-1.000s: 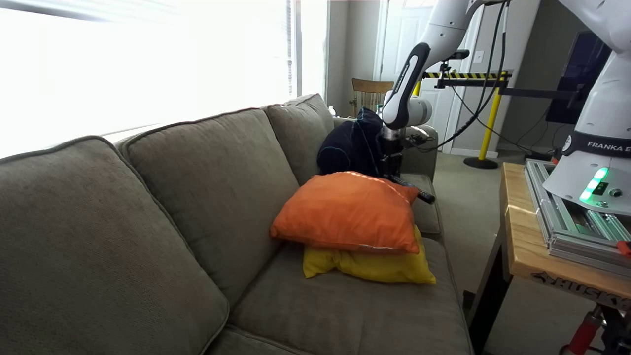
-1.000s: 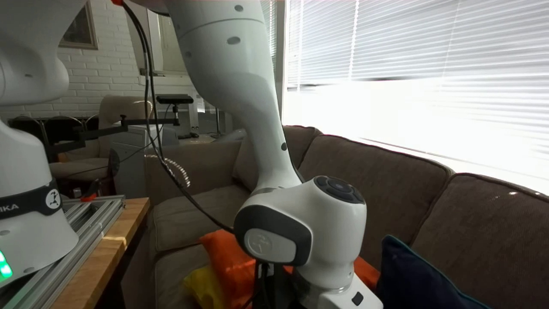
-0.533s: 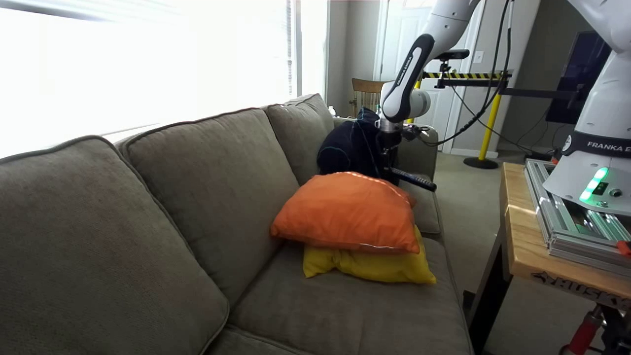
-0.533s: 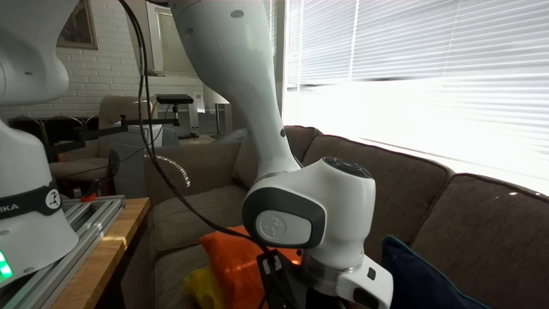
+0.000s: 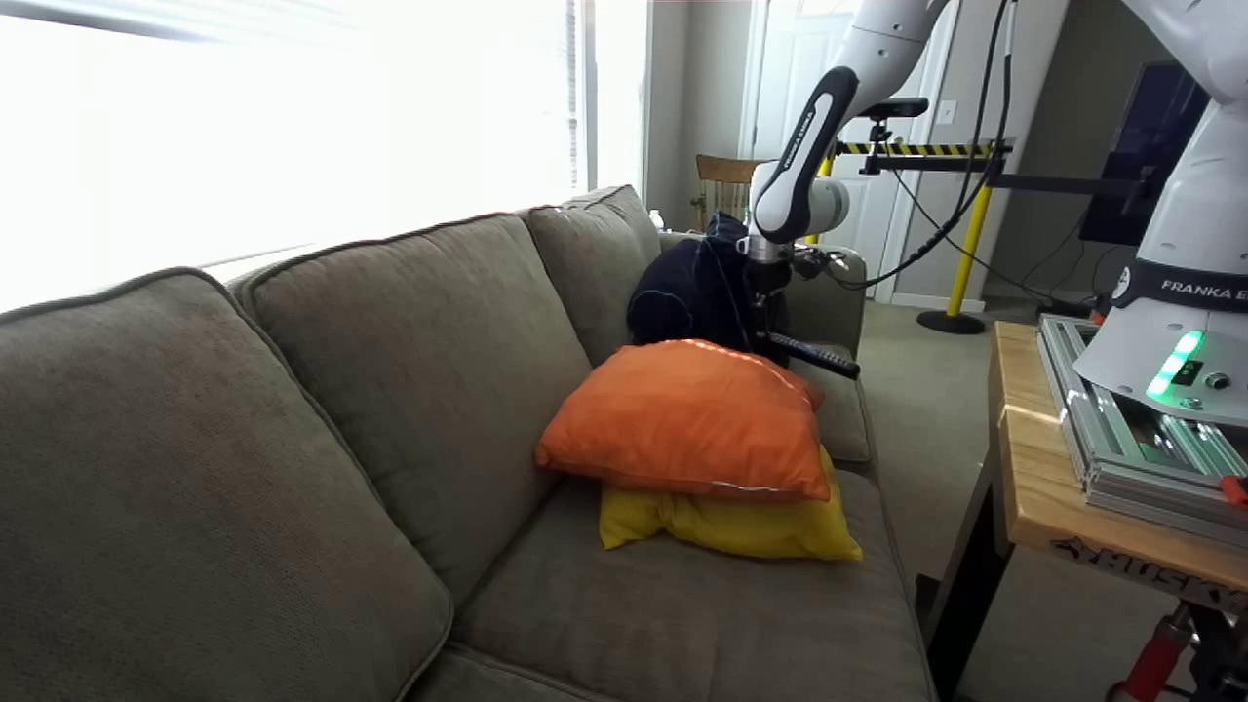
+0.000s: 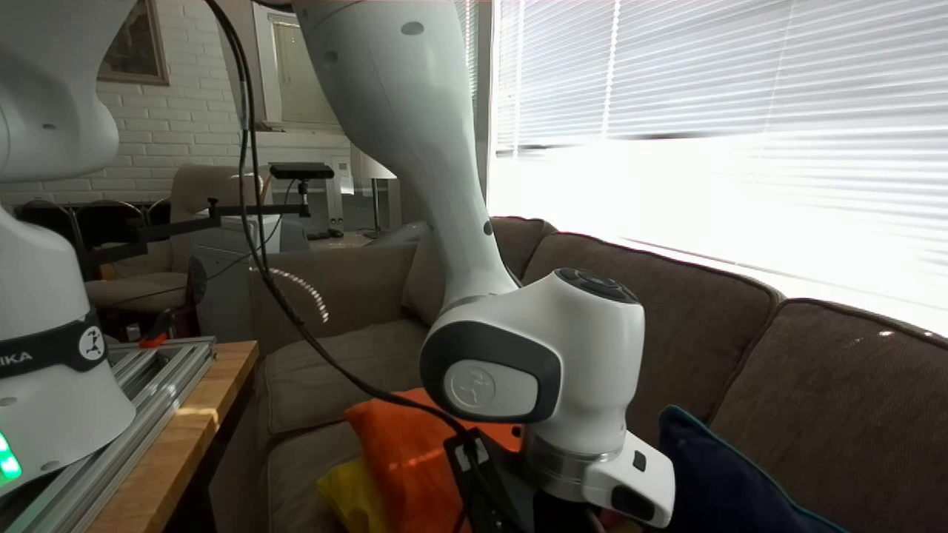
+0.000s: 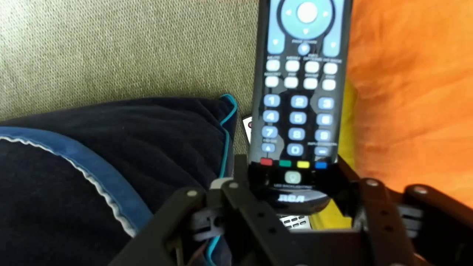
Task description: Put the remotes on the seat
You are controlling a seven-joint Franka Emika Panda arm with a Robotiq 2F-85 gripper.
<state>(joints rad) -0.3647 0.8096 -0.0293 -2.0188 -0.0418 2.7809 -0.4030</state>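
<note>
Wrist view: black RCA remote (image 7: 297, 118) hogs the middle, buttons facing the camera, with slivers of a pale remote (image 7: 295, 222) peeking out from behind it and the grey-green seat cushion (image 7: 166, 55) underneath.
Jaws: gripping the black RCA remote by its long edges, down near the logo end. Grip looks decent to me.
Black RCA remote: up off the seat cushion as far as I can tell, so not placed yet. In an exterior view it pokes out past the orange pillow (image 5: 682, 419), which is stacked on the yellow pillow (image 5: 736, 526).
Pale remote: mostly hidden, just a corner and a strip of dark buttons showing, between the navy pillow (image 7: 147, 147) and the yellow pillow. Looks like it's lying on the seat cushion, but can't tell if part of it leans on a pillow.
Remotes done: I'd cautiously count the pale remote, so maybe half the job.
Remotes left: black RCA remote needs lowering to the seat cushion and letting go, then the jaws back away.
Landing spot: my guess is the stretch of seat cushion beside the navy pillow.
</note>
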